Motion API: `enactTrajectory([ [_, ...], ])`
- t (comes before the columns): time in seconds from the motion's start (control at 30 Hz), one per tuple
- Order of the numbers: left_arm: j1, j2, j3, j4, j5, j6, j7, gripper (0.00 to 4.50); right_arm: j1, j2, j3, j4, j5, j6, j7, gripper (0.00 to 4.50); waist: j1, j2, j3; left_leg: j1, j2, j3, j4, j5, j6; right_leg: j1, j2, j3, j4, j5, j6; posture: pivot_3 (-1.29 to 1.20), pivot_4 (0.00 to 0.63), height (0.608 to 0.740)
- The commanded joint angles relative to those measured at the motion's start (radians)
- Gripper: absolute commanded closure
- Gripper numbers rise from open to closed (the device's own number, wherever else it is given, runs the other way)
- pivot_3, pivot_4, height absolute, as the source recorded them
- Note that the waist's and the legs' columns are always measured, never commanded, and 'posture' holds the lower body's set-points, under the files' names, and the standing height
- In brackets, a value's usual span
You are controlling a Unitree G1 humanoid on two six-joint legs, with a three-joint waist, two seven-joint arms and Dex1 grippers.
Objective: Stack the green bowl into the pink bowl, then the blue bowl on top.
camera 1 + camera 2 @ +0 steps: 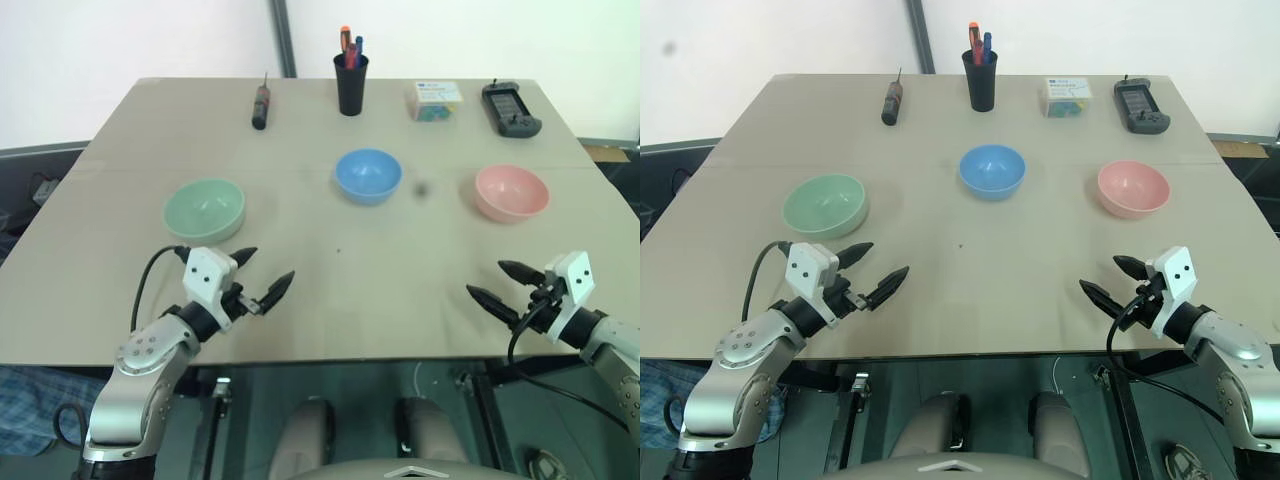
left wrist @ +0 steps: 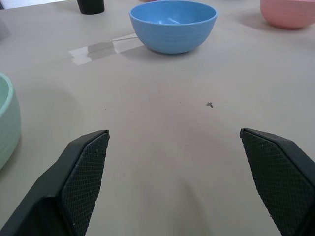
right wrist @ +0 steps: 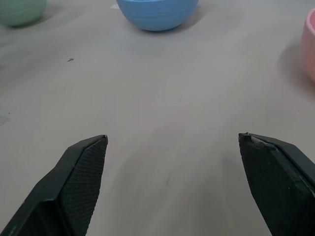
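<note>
Nothing's stacked yet: both the left gripper (image 1: 262, 276) and the right gripper (image 1: 495, 284) hang spread wide and empty low in frame, so I'd say the left must first take the round pale mint-green plastic bowl (image 1: 204, 210) at centre left across to the round salmon-pink plastic bowl (image 1: 511, 192) at centre right.

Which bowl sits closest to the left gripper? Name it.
The green bowl. It sits on the table's left side, just beyond the left gripper; the blue bowl is in the middle and the pink bowl far right.

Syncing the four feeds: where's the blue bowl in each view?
Left eye: blue bowl mid-table, between the green bowl and the pink bowl.
Right eye: same spot, below the black pen cup.
Left wrist: upper middle.
Right wrist: top edge, rim cropped.
Shared landmark: the pink bowl, at the picture's right in every view.
</note>
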Motion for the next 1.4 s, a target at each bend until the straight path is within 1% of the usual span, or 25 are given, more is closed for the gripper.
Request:
enactTrajectory([
  [0.03, -0.008, 0.002, 0.018, -0.038, -0.011, -0.016, 0.006, 0.0, 0.002, 0.001, -0.006, -0.025, -0.002, -0.019, -0.001, 0.02, 0.0, 0.0, 0.0, 0.0, 0.0, 0.0, 0.0, 0.0, 0.0, 0.0, 0.0, 0.0, 0.0, 0.0, 0.0, 0.0, 0.15, 0.74],
  [0.17, -0.012, -0.009, 0.02, -0.039, -0.043, -0.004, 0.005, 0.0, -0.002, 0.009, -0.007, -0.021, -0.003, -0.019, -0.015, 0.02, 0.001, 0.0, 0.0, 0.0, 0.0, 0.0, 0.0, 0.0, 0.0, 0.0, 0.0, 0.0, 0.0, 0.0, 0.0, 0.0, 0.15, 0.74],
  [0.83, -0.024, -0.035, -0.013, -0.038, -0.021, -0.02, 0.027, 0.0, -0.011, 0.02, 0.002, -0.039, -0.008, -0.014, -0.048, 0.02, 0.001, 0.0, 0.0, 0.0, 0.0, 0.0, 0.0, 0.0, 0.0, 0.0, 0.0, 0.0, 0.0, 0.0, 0.0, 0.0, 0.15, 0.74],
  [0.87, -0.027, -0.04, -0.014, -0.042, -0.029, -0.019, 0.026, 0.0, -0.016, 0.017, 0.007, -0.039, -0.014, -0.011, -0.052, 0.02, 0.001, 0.0, 0.0, 0.0, 0.0, 0.0, 0.0, 0.0, 0.0, 0.0, 0.0, 0.0, 0.0, 0.0, 0.0, 0.0, 0.15, 0.74],
  [0.97, -0.048, -0.056, -0.016, -0.06, -0.069, -0.005, 0.019, 0.0, -0.038, -0.01, 0.039, -0.014, -0.096, -0.022, -0.082, 0.02, 0.001, 0.0, 0.0, 0.0, 0.0, 0.0, 0.0, 0.0, 0.0, 0.0, 0.0, 0.0, 0.0, 0.0, 0.0, 0.0, 0.15, 0.74],
  [1.07, -0.075, -0.071, -0.028, -0.086, -0.11, -0.011, -0.001, 0.0, -0.091, -0.023, 0.056, 0.015, -0.128, -0.004, -0.097, 0.02, 0.001, 0.0, 0.0, 0.0, 0.0, 0.0, 0.0, 0.0, 0.0, 0.0, 0.0, 0.0, 0.0, 0.0, 0.0, 0.0, 0.15, 0.74],
  [1.23, -0.088, -0.066, -0.053, -0.116, -0.151, -0.005, -0.032, 0.0, -0.215, -0.072, 0.104, 0.098, -0.252, -0.018, -0.133, 0.02, -0.004, 0.0, 0.0, 0.001, -0.001, 0.001, 0.001, 0.0, 0.0, 0.001, 0.0, 0.001, 0.0, 0.0, 0.0, 0.0, 0.15, 0.74],
  [1.4, -0.116, -0.075, -0.079, -0.133, -0.189, 0.0, -0.044, 0.0, -0.367, -0.147, 0.187, 0.2, -0.365, -0.013, -0.111, 0.02, -0.004, 0.0, 0.0, 0.0, -0.001, 0.005, 0.001, 0.0, 0.0, 0.001, 0.001, 0.001, 0.001, 0.0, 0.0, 0.0, 0.15, 0.74],
])
